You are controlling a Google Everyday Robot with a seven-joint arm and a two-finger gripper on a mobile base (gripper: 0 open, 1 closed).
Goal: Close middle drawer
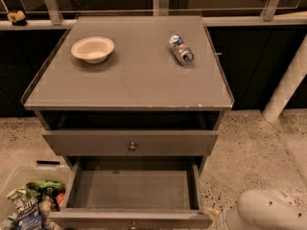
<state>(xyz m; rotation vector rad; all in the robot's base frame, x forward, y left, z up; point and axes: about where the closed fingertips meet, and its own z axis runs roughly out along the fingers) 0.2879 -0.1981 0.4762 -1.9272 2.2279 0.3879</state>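
The middle drawer (132,189) is pulled out toward the camera and stands open; the shallow box is empty. Its low front (96,218) runs along the bottom edge of the view, with the knob (133,224) just showing. Above it is the top drawer front (86,143) with a round metal knob (132,146). The lowest drawer is out of view. My gripper is not in view; only a white rounded arm segment (268,211) shows at the bottom right, beside the open drawer's right front corner.
A pale bowl (92,48) and a can (181,49) lying on its side sit on the cabinet top (129,80). A clear bin with snack packets (31,206) stands on the floor at the bottom left. A white pole (288,80) slants at the right.
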